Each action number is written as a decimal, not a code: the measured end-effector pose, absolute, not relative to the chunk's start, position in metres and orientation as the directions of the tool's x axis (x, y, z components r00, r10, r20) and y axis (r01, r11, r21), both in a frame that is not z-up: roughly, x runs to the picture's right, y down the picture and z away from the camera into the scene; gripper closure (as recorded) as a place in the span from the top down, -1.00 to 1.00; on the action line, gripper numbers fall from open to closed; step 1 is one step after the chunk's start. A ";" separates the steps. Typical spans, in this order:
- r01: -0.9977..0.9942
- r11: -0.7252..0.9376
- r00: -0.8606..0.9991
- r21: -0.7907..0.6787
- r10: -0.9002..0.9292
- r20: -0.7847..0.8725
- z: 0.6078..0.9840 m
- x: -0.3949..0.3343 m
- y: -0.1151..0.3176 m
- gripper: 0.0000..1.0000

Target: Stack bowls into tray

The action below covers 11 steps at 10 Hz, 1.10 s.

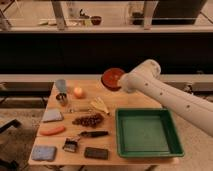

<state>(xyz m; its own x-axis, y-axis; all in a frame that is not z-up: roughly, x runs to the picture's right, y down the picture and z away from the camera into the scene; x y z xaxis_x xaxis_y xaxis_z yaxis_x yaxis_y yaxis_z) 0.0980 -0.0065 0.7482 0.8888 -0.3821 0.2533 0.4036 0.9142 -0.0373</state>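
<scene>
The white arm (165,95) is reaching in from the right over the back of the desk (135,100). Its tool (120,83) is gripping the right side of the red-orange bowl (112,78), closed tight on it. The bowl is hanging in the air above the desk's far edge, tipped so its opening is facing the camera, and it is touching nothing but the tool. The green tray (146,111) is sitting on the front right part of the desk, well apart from the bowl. Left of the tray, a banana (100,106) is lying near a bunch of grapes (89,120). An apple (77,92) is resting beside a blue-grey cup (61,85). Two blue-grey pads (52,115) (43,152) are lying along the left edge.
</scene>
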 end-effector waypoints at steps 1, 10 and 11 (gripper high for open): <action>0.399 0.916 0.894 -0.032 -0.381 0.233 0.718 0.108 0.014 -1.00; 0.220 0.971 0.965 -0.087 -0.205 0.162 0.638 0.215 0.138 -1.00; 0.180 0.979 0.974 -0.094 -0.164 0.157 0.639 0.228 0.152 -1.00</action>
